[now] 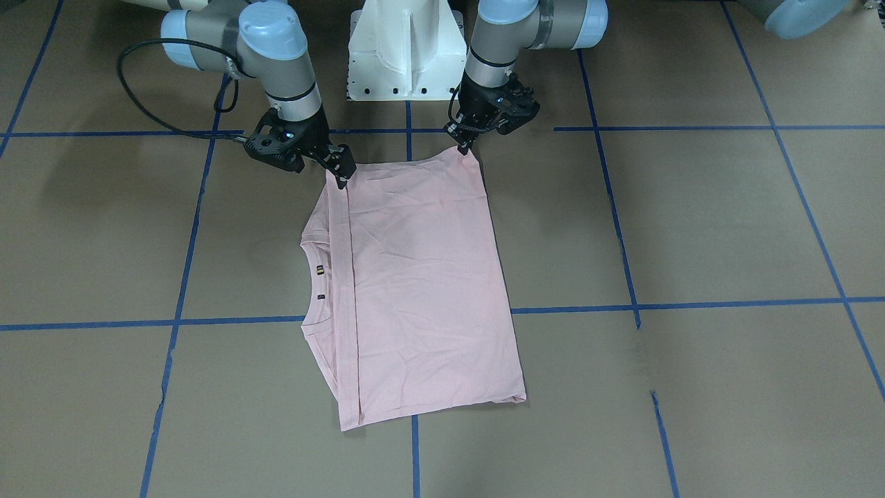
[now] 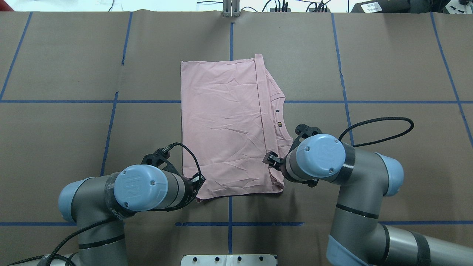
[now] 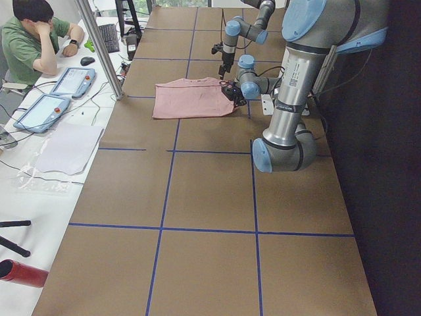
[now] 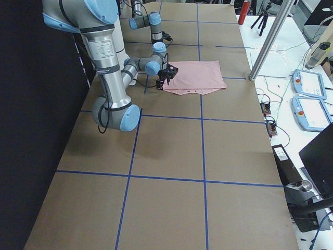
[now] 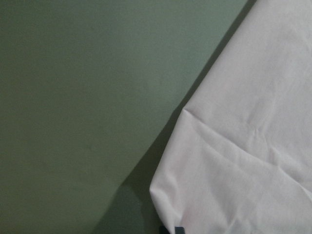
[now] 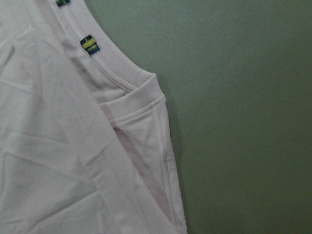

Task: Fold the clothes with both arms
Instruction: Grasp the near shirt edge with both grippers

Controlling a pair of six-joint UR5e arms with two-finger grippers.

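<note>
The pale pink T-shirt (image 1: 422,290) lies folded on the brown table, plain side up, with its collar and small labels (image 2: 279,123) towards my right. No print shows. My left gripper (image 1: 464,147) is shut on the shirt's near left corner, also seen in the overhead view (image 2: 199,180). The corner (image 5: 185,146) is raised slightly and casts a shadow. My right gripper (image 1: 341,181) is open over the near edge at the folded-over seam beside the collar, also seen in the overhead view (image 2: 269,159). The collar and sleeve hem (image 6: 141,97) show in the right wrist view.
The white pedestal (image 1: 406,55) stands just behind the shirt's near edge. Blue tape lines (image 2: 229,224) cross the brown table. A black cable (image 2: 384,125) loops off my right arm. An operator (image 3: 33,39) sits with tablets (image 3: 72,80) past the far edge.
</note>
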